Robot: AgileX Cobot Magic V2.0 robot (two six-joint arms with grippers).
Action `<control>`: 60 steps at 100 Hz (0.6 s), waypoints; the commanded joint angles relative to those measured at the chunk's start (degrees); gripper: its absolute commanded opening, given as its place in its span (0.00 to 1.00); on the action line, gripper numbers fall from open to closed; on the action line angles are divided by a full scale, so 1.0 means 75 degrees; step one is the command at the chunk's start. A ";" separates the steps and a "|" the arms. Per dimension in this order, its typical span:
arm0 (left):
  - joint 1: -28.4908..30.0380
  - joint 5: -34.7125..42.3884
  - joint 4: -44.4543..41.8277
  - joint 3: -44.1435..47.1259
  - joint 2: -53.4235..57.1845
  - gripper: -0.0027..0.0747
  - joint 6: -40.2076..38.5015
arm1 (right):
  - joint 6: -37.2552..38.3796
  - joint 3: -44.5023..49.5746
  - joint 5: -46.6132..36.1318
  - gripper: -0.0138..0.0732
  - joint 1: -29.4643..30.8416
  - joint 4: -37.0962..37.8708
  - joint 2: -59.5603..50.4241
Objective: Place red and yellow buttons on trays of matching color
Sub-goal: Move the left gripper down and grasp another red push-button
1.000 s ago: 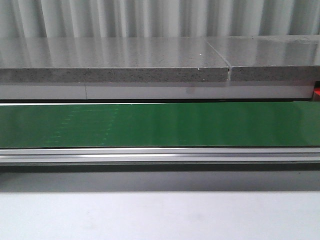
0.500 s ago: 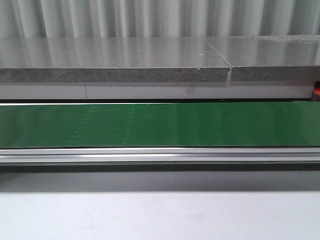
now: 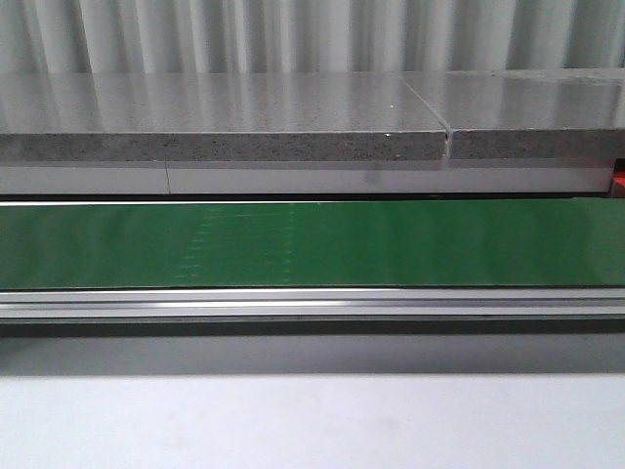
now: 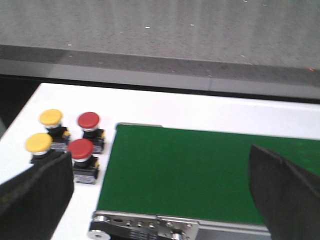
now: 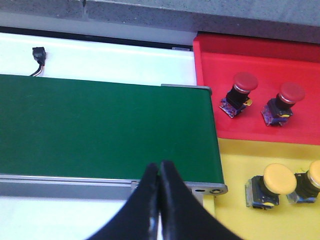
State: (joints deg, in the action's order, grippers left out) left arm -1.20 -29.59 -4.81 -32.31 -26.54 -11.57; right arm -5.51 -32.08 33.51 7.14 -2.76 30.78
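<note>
Across the last second the front view changes almost nothing: the long green conveyor belt (image 3: 312, 244) carries no button, and only a faint pale sheen on it has drifted rightward, from about 9 o'clock of centre toward centre. That suggests, as a judgement, the belt is running with nothing on it yet.

Left black two-finger gripper (image 4: 160, 195) is spread wide, nothing held, hovering over the belt's end. Four buttons wait on the white table (image 4: 210, 107) just beside that end: two yellow-capped push buttons (image 4: 45, 131) and two red-capped push buttons (image 4: 84, 135), toward 9 o'clock in that view.

Right black gripper (image 5: 159, 172) is pinched closed, empty, over the belt's other end. Beside it, the red plastic tray (image 5: 220, 55) already holds two red buttons; the yellow plastic tray (image 5: 235, 165) holds two yellow ones.

Roughly half done; next is probably the left arm loading a button.
</note>
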 commanded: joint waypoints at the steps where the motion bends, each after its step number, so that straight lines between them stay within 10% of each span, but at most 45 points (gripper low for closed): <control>1: 0.0460 0.0390 -0.0518 -0.0686 -0.0563 0.90 -0.0802 | -0.0062 -0.0192 -0.0529 0.08 -0.0030 0.0019 0.0012; 60: 0.2177 -0.0128 0.0642 -0.3158 -0.5548 0.90 -0.1196 | -0.0062 -0.0192 -0.0529 0.08 -0.0030 0.0019 0.0012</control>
State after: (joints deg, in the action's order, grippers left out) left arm 13.68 -33.09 -1.29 -51.84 -64.33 -19.85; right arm -5.51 -32.08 33.51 7.14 -2.76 30.78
